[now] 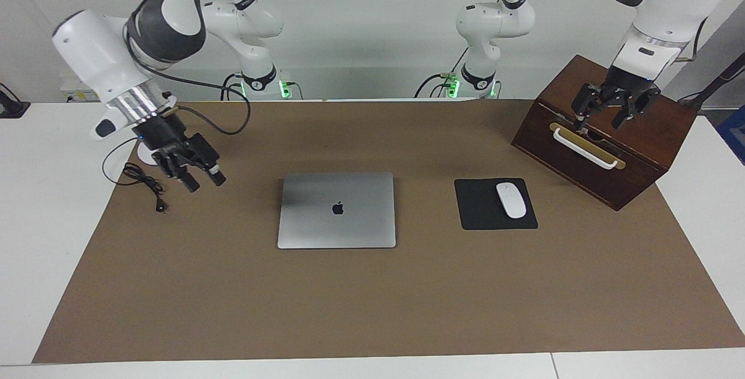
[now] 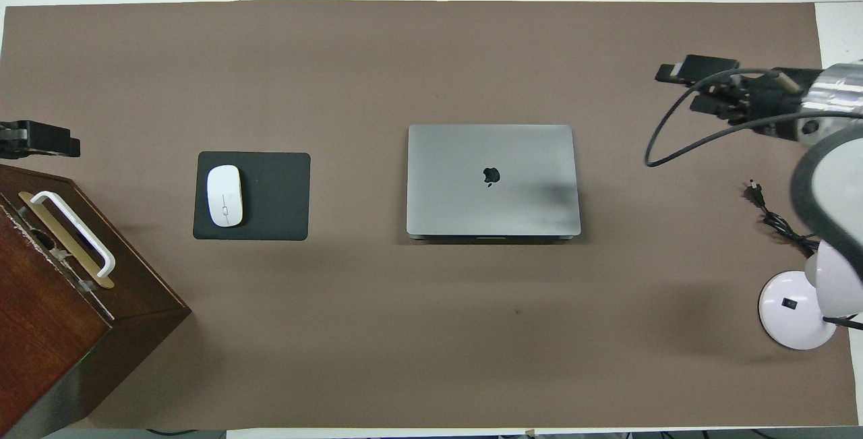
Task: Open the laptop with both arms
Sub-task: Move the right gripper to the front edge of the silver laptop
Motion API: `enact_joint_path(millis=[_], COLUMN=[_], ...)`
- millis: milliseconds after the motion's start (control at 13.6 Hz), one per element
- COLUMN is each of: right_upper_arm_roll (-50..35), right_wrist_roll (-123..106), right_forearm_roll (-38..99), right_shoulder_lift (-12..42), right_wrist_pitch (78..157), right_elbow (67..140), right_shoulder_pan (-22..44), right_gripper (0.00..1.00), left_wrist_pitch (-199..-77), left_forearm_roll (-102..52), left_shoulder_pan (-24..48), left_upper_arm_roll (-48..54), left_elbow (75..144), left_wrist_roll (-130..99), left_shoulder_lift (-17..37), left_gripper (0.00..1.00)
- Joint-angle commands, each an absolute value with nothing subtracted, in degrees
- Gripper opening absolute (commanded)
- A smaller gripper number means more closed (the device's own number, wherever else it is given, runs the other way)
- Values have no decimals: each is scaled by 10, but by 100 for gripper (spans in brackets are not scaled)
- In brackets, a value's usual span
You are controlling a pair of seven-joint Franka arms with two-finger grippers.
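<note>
Item one, right arm's end of the table [image 1: 46, 222]: the right gripper [image 1: 204, 182], held high and tilted over the brown mat [image 1: 349, 309] between the black cable [image 1: 145, 184] and the laptop, its two fingers apart and carrying nothing. Beside it, at the mat's corner nearer the robots, stands a white desk lamp [image 2: 795, 317], its round base partly hidden by that arm in the facing view; the cable lies coiled next to the base. Item two, mid-mat: the laptop [image 1: 336, 210], silver-grey, lid fully down and flat, logo face up, touched by neither arm. Item three, toward the left arm's end: a black mouse pad [image 1: 480, 210], just beside the laptop but apart from it, with a white mouse [image 1: 511, 199] lying on the half closer to the box. Item four: a dark wooden box [image 1: 640, 152], set at an angle, white handle [image 1: 585, 149] on a brass plate across its front. Item five: the left gripper [image 1: 601, 118], hanging over the box's top edge just above the handle, fingers spread and empty; whether a fingertip touches the box cannot be told.
</note>
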State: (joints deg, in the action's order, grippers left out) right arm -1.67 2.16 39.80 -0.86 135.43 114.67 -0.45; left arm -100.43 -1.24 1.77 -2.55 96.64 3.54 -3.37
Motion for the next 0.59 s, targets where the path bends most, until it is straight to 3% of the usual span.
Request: enact_joint_path(millis=[0,368,515], right_upper_arm_roll=[-17,-19,-19], right_wrist_roll=[84,138,180], right_forearm_roll=[454,528,565], right_shoulder_lift=[-94,-211,-243], right_wrist_pitch=[1465,1559,1561], right_elbow=[1290,1477,1517], right_shoulder_pan=[71,165,167], right_gripper=[100,100,100], left_wrist_pitch=[-1031,-1027,-1027], left_forearm_roll=[-4,-4,-4], left_shoulder_pan=[12,10,10], left_upper_arm_roll=[-25,-26,-26], left_elbow=[1005,1003,1004], left_wrist_roll=[29,32,36], left_shoulder_lift=[-57,-57,-57], left_gripper=[0,0,0])
